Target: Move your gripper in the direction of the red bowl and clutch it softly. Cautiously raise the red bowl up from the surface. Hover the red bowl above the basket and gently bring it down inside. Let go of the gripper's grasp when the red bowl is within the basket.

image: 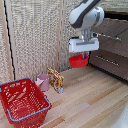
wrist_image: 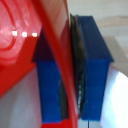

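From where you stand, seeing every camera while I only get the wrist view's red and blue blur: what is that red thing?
Observer: It is the red bowl, held in the air by the gripper.
Operator: Is anything below it?
Observer: Only bare wooden floor; the bowl hangs clear of it.
Operator: Where is the basket?
Observer: The basket sits low at the exterior view's left, with a pink cup and a small carton beside it.

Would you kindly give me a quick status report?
Claw shut on red bowl, lifted off the floor. Basket off toward exterior view's left. Pink cup and packet between.
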Robot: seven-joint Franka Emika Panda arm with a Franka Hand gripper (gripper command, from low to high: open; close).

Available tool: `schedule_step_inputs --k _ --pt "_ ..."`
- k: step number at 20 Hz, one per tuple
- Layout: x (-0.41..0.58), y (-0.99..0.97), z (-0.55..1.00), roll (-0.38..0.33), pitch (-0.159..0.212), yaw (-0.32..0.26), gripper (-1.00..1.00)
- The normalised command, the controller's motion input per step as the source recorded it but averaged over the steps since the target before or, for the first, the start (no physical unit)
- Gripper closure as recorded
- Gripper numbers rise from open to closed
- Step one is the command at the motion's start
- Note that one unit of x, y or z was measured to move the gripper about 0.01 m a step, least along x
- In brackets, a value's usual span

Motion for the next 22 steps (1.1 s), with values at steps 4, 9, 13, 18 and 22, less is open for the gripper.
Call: schedule_step_inputs --k 4,9,13,18,22 --pt "0.186 0.59 0.66 0.103 0.085 0.087 1.0" --pt "0.057 0.77 0.48 0.082 0.019 0.033 1.0" --pt "0.0 0.88 0.24 0.049 -0.035 0.001 1.0" --pt "0.0 0.9 0.1 0.011 -0.132 -0.001 1.0" --pt "0.0 0.91 0.02 0.0 -0.176 -0.009 1.0"
